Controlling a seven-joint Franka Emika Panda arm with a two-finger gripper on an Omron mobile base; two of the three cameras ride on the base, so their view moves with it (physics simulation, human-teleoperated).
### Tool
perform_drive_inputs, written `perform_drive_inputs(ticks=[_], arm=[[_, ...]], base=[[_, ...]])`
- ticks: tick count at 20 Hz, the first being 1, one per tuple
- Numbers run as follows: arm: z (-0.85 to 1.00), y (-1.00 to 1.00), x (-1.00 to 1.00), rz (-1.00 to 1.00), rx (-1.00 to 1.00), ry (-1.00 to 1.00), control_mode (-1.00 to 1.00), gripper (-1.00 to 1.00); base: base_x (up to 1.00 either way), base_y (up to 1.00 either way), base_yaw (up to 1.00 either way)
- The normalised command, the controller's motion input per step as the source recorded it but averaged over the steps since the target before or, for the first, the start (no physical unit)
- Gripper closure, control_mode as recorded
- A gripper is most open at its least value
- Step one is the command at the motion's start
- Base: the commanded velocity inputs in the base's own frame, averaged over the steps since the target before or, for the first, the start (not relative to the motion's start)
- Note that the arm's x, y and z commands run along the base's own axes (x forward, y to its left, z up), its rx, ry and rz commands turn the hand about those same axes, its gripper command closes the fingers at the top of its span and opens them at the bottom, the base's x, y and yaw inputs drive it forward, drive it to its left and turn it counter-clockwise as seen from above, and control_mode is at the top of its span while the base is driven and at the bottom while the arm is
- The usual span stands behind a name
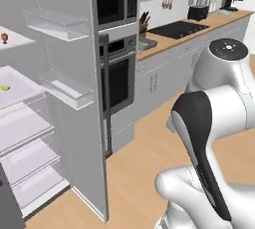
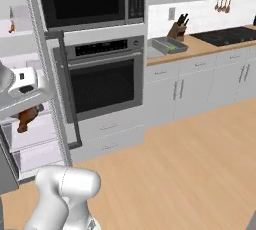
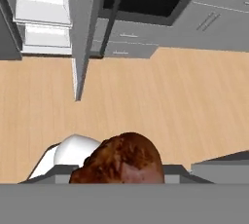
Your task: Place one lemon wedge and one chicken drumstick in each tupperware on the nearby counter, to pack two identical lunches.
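My gripper [image 2: 30,108] hangs in front of the open fridge, shut on a reddish-brown chicken drumstick [image 2: 26,118] whose meaty end shows close up in the hand view [image 3: 121,162]. Another drumstick [image 1: 4,37] lies on an upper fridge shelf. On a lower shelf sits a yellow-green lemon wedge [image 1: 5,88]. A grey tupperware [image 2: 169,45] stands on the wooden counter [image 2: 210,48] beside the oven column, with a small yellow-green piece inside it.
The open fridge door [image 1: 74,88] with its bins stands between the fridge and the wall oven [image 2: 102,81]. A knife block [image 2: 177,29] and black cooktop [image 1: 179,29] sit on the counter. Wooden floor [image 2: 190,159] stretches to the right.
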Motion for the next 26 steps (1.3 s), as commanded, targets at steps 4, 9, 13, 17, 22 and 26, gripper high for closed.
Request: perform_drive_inputs(ticks=[4,9,13,17,22,26], arm=[[0.0,0.0,0.0,0.0,0.0,0.0,1.0,1.0],[0.0,0.0,0.0,0.0,0.0,0.0,1.0,1.0],[0.0,0.0,0.0,0.0,0.0,0.0,1.0,1.0],[0.0,0.0,0.0,0.0,0.0,0.0,1.0,1.0],[0.0,0.0,0.0,0.0,0.0,0.0,1.0,1.0],[0.0,0.0,0.0,0.0,0.0,0.0,1.0,1.0]], base=[[0.74,-1.0,-0.36],[1.0,-1.0,-0.11],[1.0,-0.32,0.18],[1.0,-0.1,0.21],[1.0,-0.08,0.19],[1.0,-0.33,0.25]])
